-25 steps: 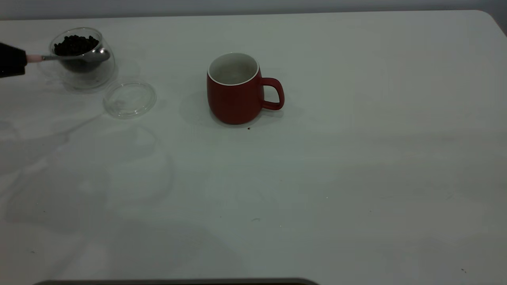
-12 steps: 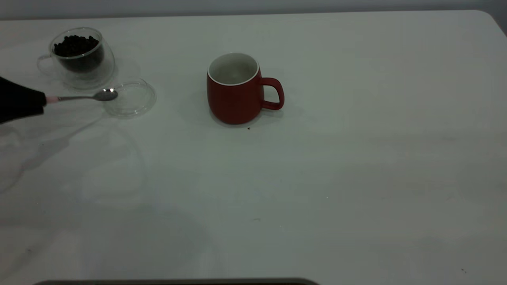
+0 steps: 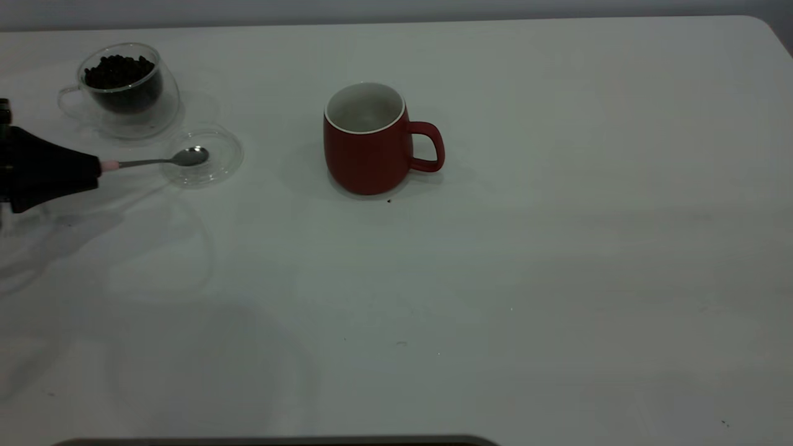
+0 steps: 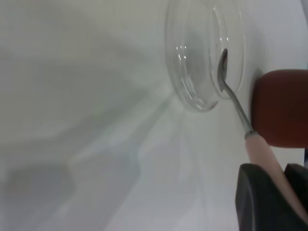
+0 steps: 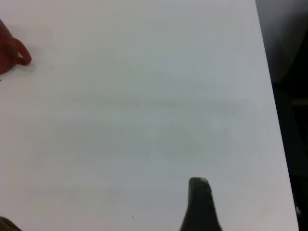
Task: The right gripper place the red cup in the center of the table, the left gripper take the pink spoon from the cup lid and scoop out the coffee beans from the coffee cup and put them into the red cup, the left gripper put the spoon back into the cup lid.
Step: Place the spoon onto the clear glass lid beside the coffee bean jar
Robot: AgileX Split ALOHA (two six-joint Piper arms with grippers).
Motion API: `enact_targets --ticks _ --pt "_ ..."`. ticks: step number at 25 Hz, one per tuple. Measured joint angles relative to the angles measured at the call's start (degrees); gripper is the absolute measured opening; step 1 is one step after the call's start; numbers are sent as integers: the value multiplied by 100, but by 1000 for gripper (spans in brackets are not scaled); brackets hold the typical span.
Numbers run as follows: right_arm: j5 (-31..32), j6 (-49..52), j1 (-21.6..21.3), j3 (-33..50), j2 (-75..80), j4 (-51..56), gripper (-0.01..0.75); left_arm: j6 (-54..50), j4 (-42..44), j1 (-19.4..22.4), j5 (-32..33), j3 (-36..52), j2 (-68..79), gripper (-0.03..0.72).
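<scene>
From my station, the left gripper sat nearest, at the worktop's left edge, jaws clamped on the pink spoon, its bowl over the cup lid. Beyond stood the red cup at centre. Farthest left, the coffee cup held the coffee beans. The right gripper's jaws stood open.

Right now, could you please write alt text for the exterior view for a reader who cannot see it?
The left gripper at the table's left edge holds the pink spoon with its bowl over the cup lid. Behind it stands the coffee cup of coffee beans; the red cup is near the centre.
</scene>
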Motion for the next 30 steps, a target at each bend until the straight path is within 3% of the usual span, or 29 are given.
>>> enact_targets --ticks 13,30 --pt "0 0 0 0 0 0 591 -759 557 -458 -130 -728 69 114" --pt "0 0 0 0 0 0 591 -763 282 -481 -335 -741 152 114"
